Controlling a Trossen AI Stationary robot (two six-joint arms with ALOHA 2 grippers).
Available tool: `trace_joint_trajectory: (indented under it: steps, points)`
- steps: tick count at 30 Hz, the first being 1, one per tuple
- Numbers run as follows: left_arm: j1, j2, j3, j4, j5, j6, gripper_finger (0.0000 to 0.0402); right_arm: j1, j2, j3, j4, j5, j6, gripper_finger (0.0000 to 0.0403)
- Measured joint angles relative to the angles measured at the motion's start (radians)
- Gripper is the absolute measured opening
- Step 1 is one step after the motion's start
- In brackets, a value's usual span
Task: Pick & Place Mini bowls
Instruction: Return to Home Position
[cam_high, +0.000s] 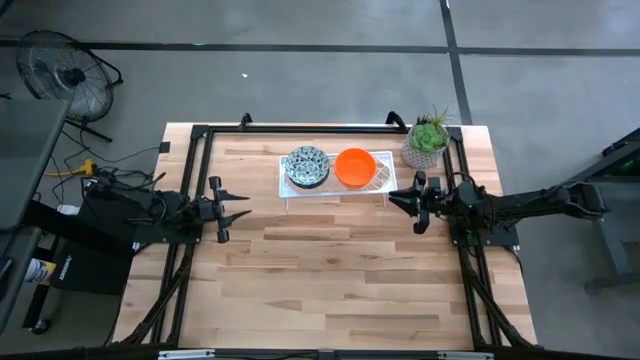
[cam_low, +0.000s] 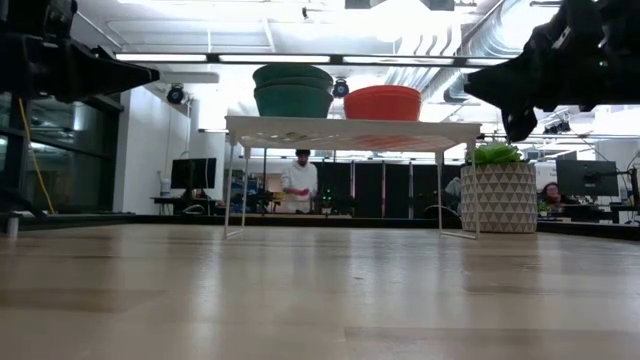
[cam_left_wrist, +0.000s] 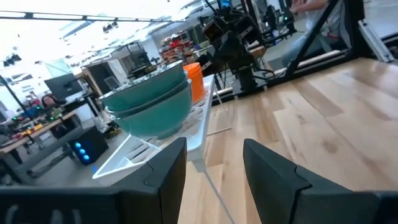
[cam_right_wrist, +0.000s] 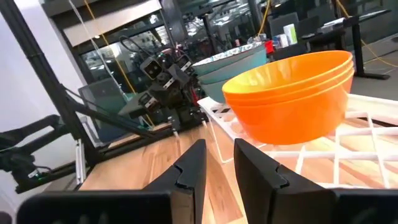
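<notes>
Stacks share the white shelf (cam_high: 386, 182) at the bench's (cam_high: 330, 270) twelve o'clock, patterned bowls (cam_high: 307, 166) at nine o'clock of orange bowls (cam_high: 354, 167). Left hand (cam_high: 245, 203) and right hand (cam_high: 398, 200) hover empty, jaws parted.

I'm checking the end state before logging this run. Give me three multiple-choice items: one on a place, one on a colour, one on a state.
1. Where do the orange bowls and patterned bowls stand?
A. on the white shelf
B. on the floor
C. in a box
2. Which colour is the stack nearer the plant?
A. grey-and-white
B. orange
C. green
3. The left gripper and right gripper are:
A. open and empty
B. each shut on a bowl
C. pressing the shelf
Answers: 1 A, both stacks sit on the shelf top; 2 B, orange is beside the plant; 3 A, fingers apart, nothing between.
</notes>
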Motion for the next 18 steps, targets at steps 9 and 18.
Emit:
trace_joint_trajectory:
  steps: [9,18]
  points:
    - [0.000,0.000,-0.001,-0.002,-0.004,0.010,0.0156,0.000,0.000,0.000,-0.005,-0.008,0.000,0.0071]
    - [0.000,0.000,-0.001,-0.003,-0.003,0.009,0.0156,0.000,0.000,0.000,-0.005,-0.008,0.000,0.0071]
